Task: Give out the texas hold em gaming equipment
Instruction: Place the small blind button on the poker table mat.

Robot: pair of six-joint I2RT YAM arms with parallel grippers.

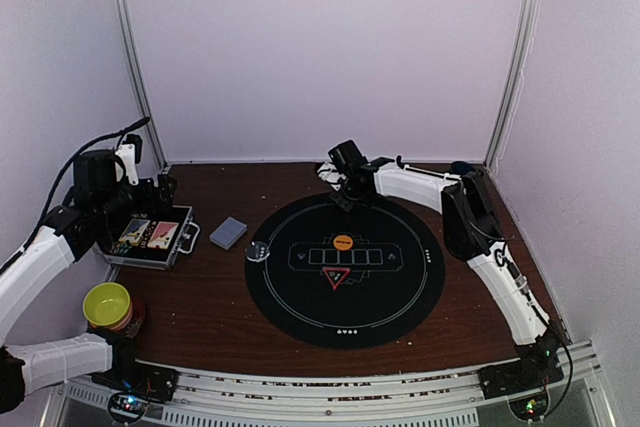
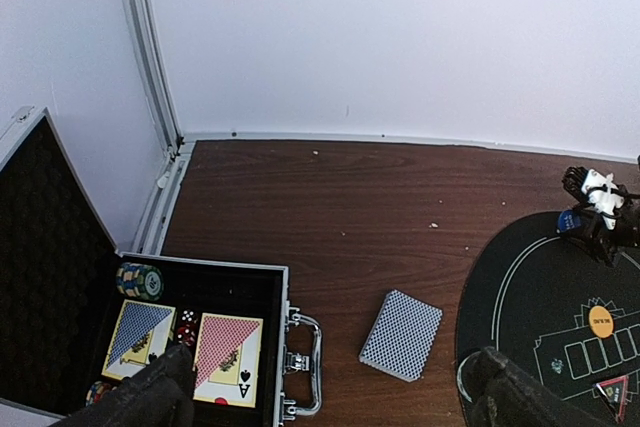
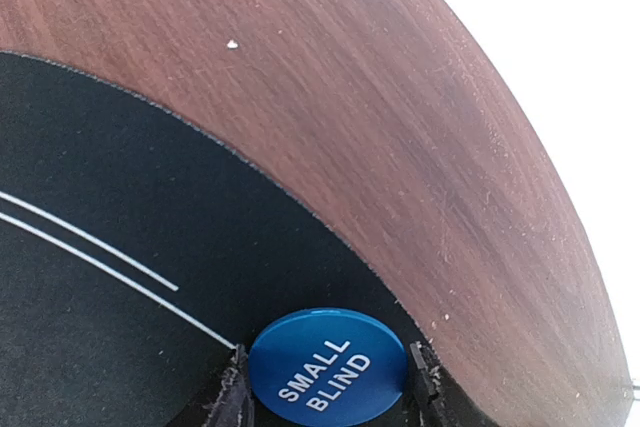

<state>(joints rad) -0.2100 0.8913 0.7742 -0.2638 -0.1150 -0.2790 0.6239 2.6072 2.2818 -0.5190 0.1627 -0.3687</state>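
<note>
Pinching the blue button point(image 3: 328, 367) by its edges, the right gripper point(image 3: 328, 389) sits at the far rim of the round black mat point(image 3: 100, 247). The orange button point(image 1: 343, 241) and red triangle marker point(image 1: 335, 278) lie near the mat's centre, the card deck point(image 1: 228, 233) just left of the mat; farther left, the left gripper point(image 2: 330, 397) hangs spread wide, empty.

Bright, even, faintly violet light — soft shadows, grainy overhead view, the wall point(image 3: 560, 47) blown white.

The grey-blue-backed deck point(image 2: 401, 334) lies on the desk point(image 2: 330, 207) between the wide-apart fingers point(image 2: 158, 389). An open case point(image 2: 230, 292) sits under the left finger.
</note>
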